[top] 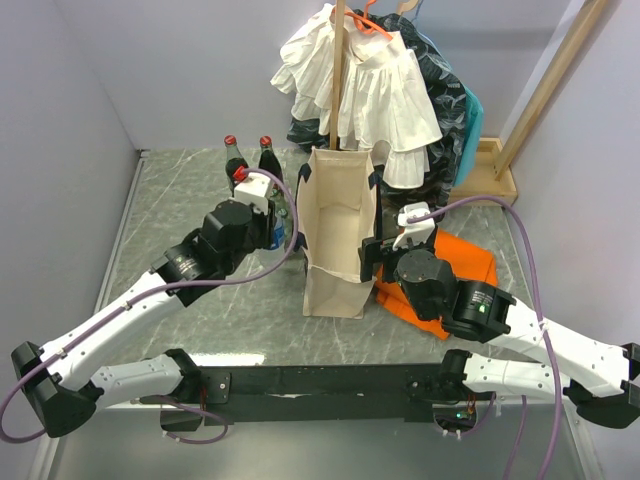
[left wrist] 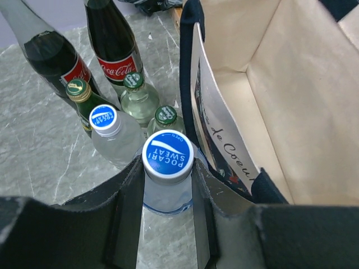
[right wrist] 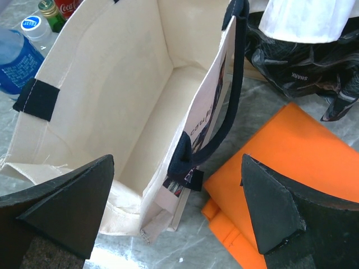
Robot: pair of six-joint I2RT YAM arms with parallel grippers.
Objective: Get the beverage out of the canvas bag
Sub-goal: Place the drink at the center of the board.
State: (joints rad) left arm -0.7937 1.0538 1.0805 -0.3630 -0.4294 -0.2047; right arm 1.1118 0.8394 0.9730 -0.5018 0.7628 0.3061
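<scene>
Gripping the Pocari Sweat bottle [left wrist: 168, 157] at the neck, just under its blue cap, the left gripper [left wrist: 166, 190] is clenched on it outside the canvas bag [top: 335, 215]. The bottle is upright, just beside the bag's left wall, in front of a second blue-capped bottle [left wrist: 105, 119], three green-capped bottles [left wrist: 134, 84] and two cola bottles [left wrist: 115, 50]. The bag stands upright and open at mid-table [top: 180, 180]. The right gripper [right wrist: 176, 168] is released, jaws wide, at the bag's near right corner beside the folded orange cloth [right wrist: 291, 162]
</scene>
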